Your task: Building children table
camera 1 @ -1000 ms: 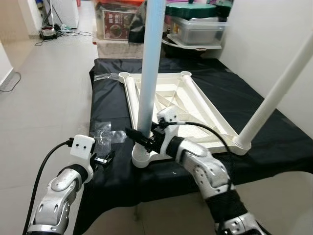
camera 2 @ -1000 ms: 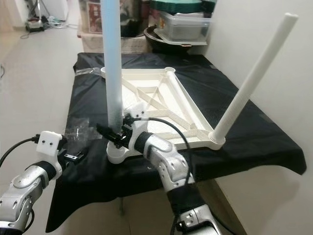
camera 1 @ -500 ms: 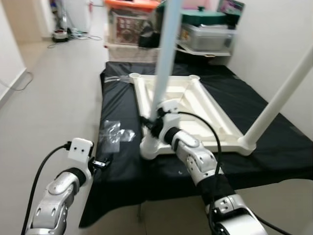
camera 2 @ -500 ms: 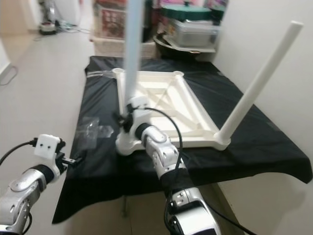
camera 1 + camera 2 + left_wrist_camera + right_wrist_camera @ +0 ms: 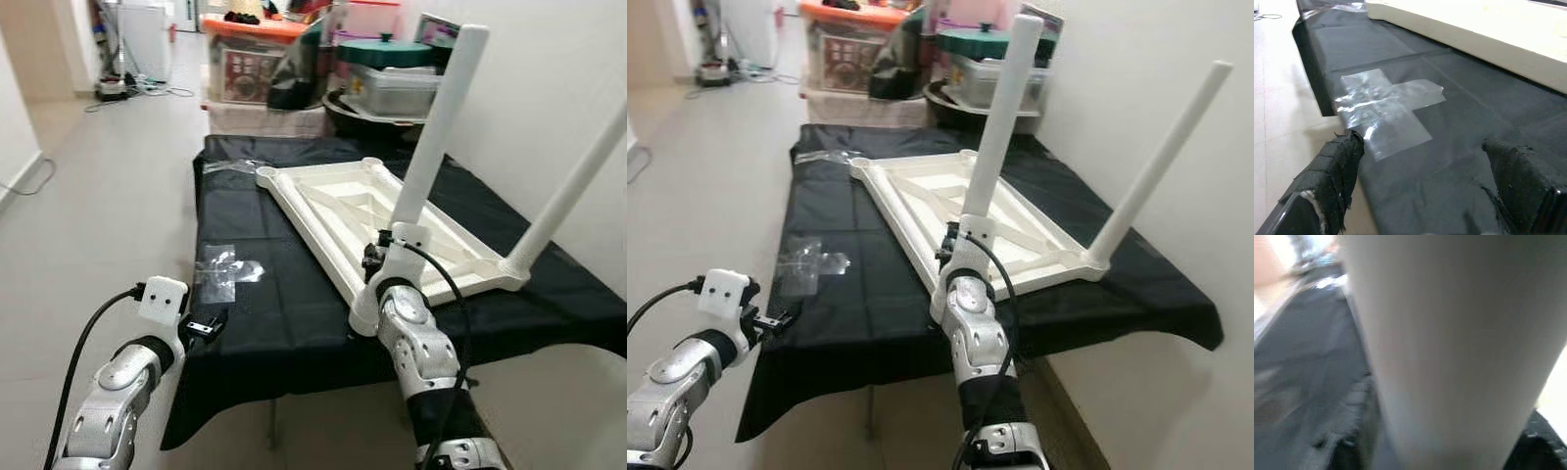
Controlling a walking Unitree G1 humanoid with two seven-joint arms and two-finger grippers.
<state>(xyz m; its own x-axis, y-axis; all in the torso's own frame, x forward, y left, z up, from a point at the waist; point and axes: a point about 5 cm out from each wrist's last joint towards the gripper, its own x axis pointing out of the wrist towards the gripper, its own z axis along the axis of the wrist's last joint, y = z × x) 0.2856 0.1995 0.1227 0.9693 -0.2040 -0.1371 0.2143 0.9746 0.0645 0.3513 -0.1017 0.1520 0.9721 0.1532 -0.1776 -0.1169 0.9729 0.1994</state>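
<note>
Holding: my right gripper point(image 5: 377, 257) clamps the near table leg point(image 5: 431, 142).
Change: tabletop point(image 5: 343, 201) swung; leg tilts.
Left gripper point(image 5: 1430, 181): wide, idle.

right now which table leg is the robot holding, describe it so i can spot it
On the black-covered table lies a white tabletop, upside down, with two white legs sticking up. It is the near leg, at the corner closest to the robot; the right gripper is at its base, while the other leg stands free.
</note>
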